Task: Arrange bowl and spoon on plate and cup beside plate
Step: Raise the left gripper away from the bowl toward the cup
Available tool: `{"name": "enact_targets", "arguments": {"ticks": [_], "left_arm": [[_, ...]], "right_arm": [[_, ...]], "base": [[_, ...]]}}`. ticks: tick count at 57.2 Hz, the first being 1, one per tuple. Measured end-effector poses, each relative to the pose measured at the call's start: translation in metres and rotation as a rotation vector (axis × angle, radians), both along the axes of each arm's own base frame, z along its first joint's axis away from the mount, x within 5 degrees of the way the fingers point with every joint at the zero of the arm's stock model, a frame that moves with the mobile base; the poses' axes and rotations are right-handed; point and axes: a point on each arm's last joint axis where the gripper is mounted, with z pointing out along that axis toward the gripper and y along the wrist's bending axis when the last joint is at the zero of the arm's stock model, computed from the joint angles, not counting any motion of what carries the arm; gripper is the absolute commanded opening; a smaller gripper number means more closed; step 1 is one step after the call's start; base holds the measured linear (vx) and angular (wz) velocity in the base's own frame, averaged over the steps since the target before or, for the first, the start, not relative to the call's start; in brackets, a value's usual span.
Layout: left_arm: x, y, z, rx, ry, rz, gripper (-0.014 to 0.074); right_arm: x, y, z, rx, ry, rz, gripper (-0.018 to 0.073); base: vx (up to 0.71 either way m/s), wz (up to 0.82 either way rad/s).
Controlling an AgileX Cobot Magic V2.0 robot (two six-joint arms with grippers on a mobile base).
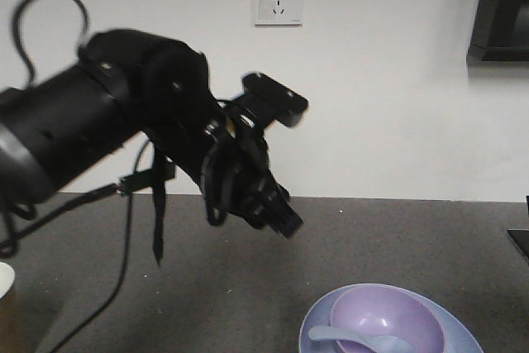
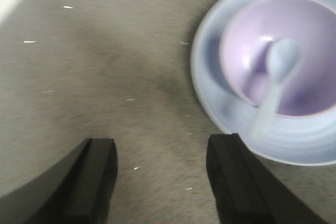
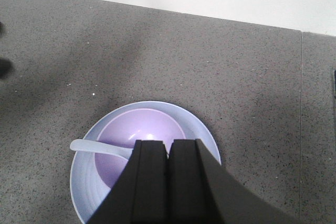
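- Bowl and spoon look done to me: the lilac bowl (image 1: 388, 320) sits on the pale blue plate (image 1: 463, 335), and the spoon (image 1: 347, 338) lies with its scoop inside the bowl and its handle leaning out over the bowl's rim
- What is left, as I judge it, is the cup (image 1: 7, 303): it stands at the far left edge of the front view, well apart from the plate, with only a sliver of it showing
- My left pincer (image 2: 163, 148) is spread wide and holds nothing; it hangs in the air over bare table (image 3: 236, 77), with the plate off to one side of it
- My right pincer (image 3: 169, 148) is pressed narrow, its fingers together with nothing between them, held high and back from the bowl
- The bowl is smooth and matte, deeper and narrower than the plate; the plate is shallow, with faint rings around its edge
- The spoon is short and pale, with a deep oval scoop and a stubby handle
- The cup shows a cream rim over a brown wall, which I take for paper
- The table is dark grey, speckled and hard-looking
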Motion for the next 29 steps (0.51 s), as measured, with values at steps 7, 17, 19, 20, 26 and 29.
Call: {"name": "enact_targets", "arguments": {"ticks": [7,17,19,20,26,29], "left_arm": [[-0.004,0.042,0.019,-0.01,-0.033,0.104,0.0507],[-0.002,0.111,0.002,0.097,0.014,0.283,0.0507],[-0.003,0.123,-0.003,0.123,0.025,0.314,0.0507],[-0.002,0.129,-0.007,0.136,0.037,0.33,0.0507],[-0.004,0.155,-0.022,0.184,0.078,0.398,0.0507],[-0.005,0.163,-0.027,0.194,0.099,0.42,0.0507]], "right_arm": [[0.0,0.0,0.0,0.0,0.0,0.0,-0.0009],[0.0,0.0,0.0,0.0,0.0,0.0,-0.0008],[0.0,0.0,0.0,0.0,0.0,0.0,-0.0008],[0.0,0.0,0.0,0.0,0.0,0.0,-0.0008],[0.0,0.0,0.0,0.001,-0.001,0.0,-0.0008],[0.0,0.0,0.0,0.001,-0.001,0.0,-0.0008]], "base": [[0.0,0.0],[0.0,0.0],[0.0,0.0],[0.0,0.0],[0.0,0.0],[0.0,0.0]]}}
